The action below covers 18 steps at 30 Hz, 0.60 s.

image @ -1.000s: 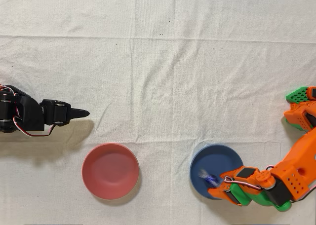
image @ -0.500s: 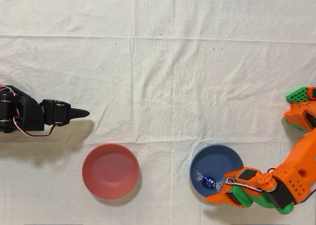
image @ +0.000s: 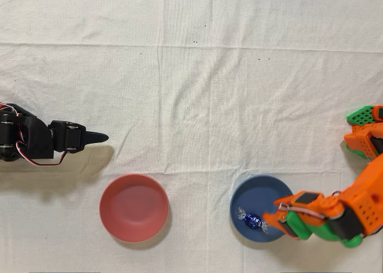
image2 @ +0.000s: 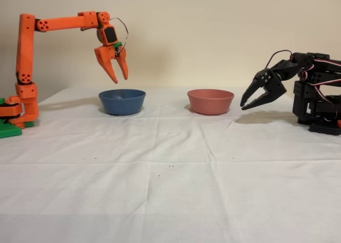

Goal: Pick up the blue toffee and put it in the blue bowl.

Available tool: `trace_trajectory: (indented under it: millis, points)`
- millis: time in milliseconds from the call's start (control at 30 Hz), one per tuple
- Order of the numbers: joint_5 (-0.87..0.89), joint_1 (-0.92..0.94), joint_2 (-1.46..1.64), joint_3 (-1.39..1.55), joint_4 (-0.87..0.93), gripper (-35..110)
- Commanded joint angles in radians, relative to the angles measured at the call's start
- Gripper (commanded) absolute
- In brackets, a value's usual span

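- Now the tiny round blue toffee point(image: 252, 219), in its shiny dark blue wrapper with twisted silvery ends, lies inside the round matte dark blue bowl point(image: 258, 191), toward the lower left of the bowl's floor in the overhead view.
- Orange two-finger gripper point(image2: 115, 72) hangs above the blue bowl point(image2: 122, 101) in the fixed view, its jaws parted and holding nothing, clear of the rim.
- From overhead, the gripper point(image: 276, 217) sits over the bowl's lower right edge, just beside the toffee; whether a fingertip touches the wrapper is hard to tell.
- A round pink-red bowl point(image: 133, 208) stands on the white cloth point(image: 191, 75), apart from the blue one.
- The black arm point(image2: 298, 88) stands idle.
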Motion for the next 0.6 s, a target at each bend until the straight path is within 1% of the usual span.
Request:
trace_trajectory:
  millis: [0, 133, 267, 467, 567]
  points:
    - [-0.031, 0.035, 0.196, 0.037, 0.028, 6]
    - [-0.020, 0.084, 0.298, 0.118, 0.038, 1]
    - [-0.012, 0.144, 0.413, 0.193, 0.031, 0]
    - [-0.028, 0.245, 0.652, 0.337, -0.071, 0]
    - [-0.037, 0.295, 0.738, 0.420, -0.094, 0]
